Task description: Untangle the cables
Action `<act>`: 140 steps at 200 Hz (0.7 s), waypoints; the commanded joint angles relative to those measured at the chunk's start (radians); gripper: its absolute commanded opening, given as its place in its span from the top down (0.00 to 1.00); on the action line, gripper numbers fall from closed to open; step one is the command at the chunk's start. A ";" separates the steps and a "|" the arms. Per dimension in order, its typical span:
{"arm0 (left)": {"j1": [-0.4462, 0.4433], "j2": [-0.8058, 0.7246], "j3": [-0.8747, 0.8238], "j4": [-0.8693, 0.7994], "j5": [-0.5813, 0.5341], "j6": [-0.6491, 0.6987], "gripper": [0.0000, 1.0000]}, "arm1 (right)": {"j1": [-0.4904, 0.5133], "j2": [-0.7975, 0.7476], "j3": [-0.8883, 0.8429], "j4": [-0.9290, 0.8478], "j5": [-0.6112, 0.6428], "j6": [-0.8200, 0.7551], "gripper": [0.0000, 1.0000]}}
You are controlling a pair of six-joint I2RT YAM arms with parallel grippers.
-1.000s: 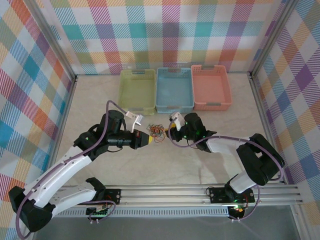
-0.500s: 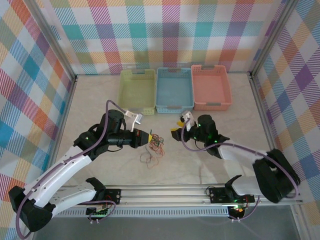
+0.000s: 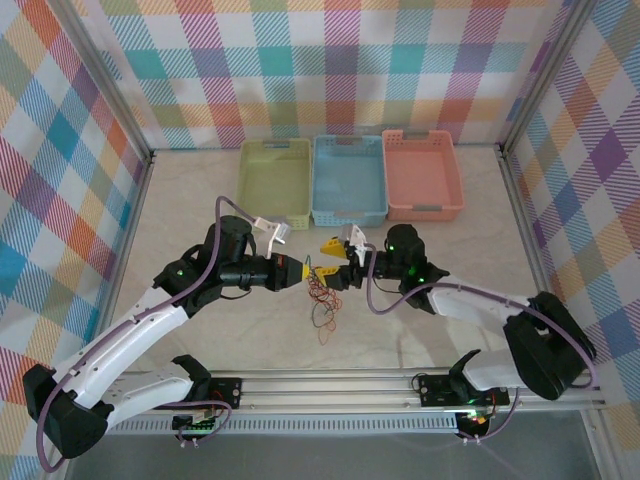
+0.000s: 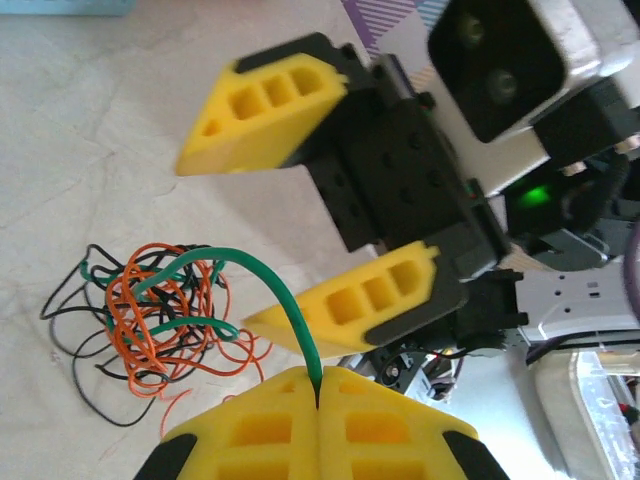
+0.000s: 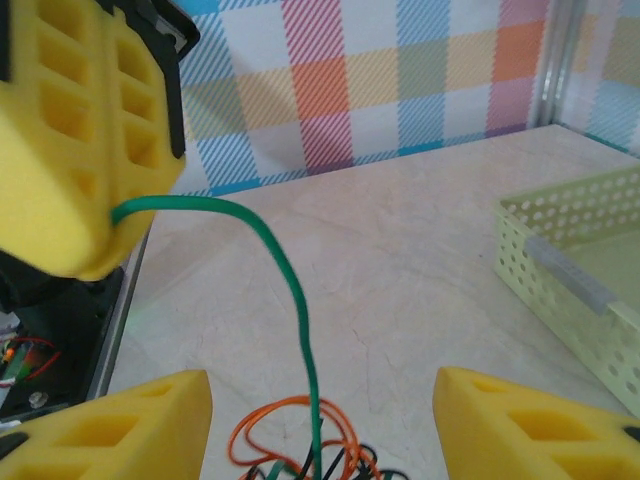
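The left gripper (image 4: 318,396) is clenched on one green strand (image 4: 292,300) of the cables (image 4: 160,320). The strand arcs from its yellow pads down to the orange, black and green tangle on the table (image 4: 110,90), at 8 o'clock in the left wrist view. The right gripper (image 3: 327,263) faces it, jaws spread, grasping nothing. From above, the tangle trails toward 6 o'clock below both tips. The green basket (image 3: 274,180), blue basket (image 3: 348,178) and pink basket (image 3: 422,172) sit at 12 o'clock.

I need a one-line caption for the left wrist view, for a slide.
Left gripper shut on a green cable rising from the tangled cables, facing the open right gripper.
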State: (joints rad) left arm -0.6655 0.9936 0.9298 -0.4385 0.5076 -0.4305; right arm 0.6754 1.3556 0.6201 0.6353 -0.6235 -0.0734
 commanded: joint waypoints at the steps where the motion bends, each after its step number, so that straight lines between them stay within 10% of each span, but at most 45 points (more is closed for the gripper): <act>1: -0.011 -0.022 0.016 0.028 0.058 -0.026 1.00 | 0.018 0.052 0.050 0.081 -0.068 -0.079 0.39; 140: -0.013 -0.027 0.133 -0.016 0.145 -0.043 1.00 | 0.036 0.292 0.145 0.079 -0.048 -0.109 0.72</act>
State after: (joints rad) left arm -0.6655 0.9882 0.9886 -0.4473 0.5926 -0.4606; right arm 0.7132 1.6135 0.7742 0.7082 -0.6960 -0.1474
